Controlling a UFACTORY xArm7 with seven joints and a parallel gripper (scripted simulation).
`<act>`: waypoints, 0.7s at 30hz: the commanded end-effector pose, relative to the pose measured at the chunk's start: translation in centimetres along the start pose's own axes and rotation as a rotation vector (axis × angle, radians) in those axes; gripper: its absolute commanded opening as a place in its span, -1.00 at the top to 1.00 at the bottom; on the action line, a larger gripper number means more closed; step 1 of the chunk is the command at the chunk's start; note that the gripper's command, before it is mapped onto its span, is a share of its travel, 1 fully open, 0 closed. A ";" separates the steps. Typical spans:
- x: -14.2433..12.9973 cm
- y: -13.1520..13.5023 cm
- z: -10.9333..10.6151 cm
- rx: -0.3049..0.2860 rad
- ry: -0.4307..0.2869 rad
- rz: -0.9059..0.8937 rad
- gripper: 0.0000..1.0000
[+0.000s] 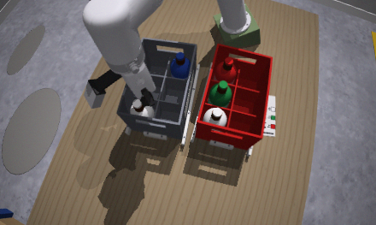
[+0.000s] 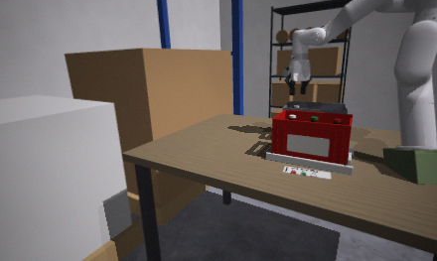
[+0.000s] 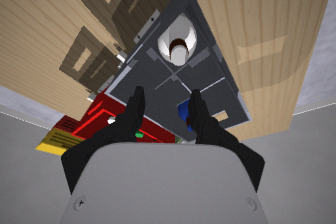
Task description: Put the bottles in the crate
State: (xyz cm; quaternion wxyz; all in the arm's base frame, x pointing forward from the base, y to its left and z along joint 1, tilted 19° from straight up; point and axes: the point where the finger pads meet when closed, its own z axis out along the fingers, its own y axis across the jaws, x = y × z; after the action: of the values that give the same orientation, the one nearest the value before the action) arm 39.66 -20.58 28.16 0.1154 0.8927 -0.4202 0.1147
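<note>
My gripper [image 1: 147,97] [image 2: 298,92] [image 3: 167,96] is open and empty above the grey crate [image 1: 172,130] [image 2: 323,107], near its white-label bottle [image 1: 141,111] [image 3: 177,42]. A blue bottle [image 1: 180,67] [image 3: 184,112] stands in the grey crate's back right compartment. The red crate [image 1: 253,139] [image 2: 338,146] holds a red bottle [image 1: 226,70], a green bottle [image 1: 220,93] and a white bottle [image 1: 214,117] upright in its left column. Its right column shows no bottle. The pick list [image 1: 271,104] [image 2: 320,175] shows white, green and red squares; its counts are too small to tell.
Both crates stand side by side on the wooden table [image 1: 282,173] [image 2: 209,161], with white rails at their bases. The arm's green base block [image 1: 243,37] [image 2: 409,165] is behind the red crate. Large boxes [image 2: 189,91] stand beyond the table.
</note>
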 end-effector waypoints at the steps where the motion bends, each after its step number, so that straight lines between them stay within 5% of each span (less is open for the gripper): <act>1: 1.8 1.3 -0.1 0.003 0.002 -0.001 -0.29; 21: 2.3 1.7 0.3 0.003 0.002 -0.001 -0.29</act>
State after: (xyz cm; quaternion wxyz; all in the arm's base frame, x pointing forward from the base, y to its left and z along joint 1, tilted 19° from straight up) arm 39.64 -23.27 28.88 0.1143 0.8932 -0.4196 0.1140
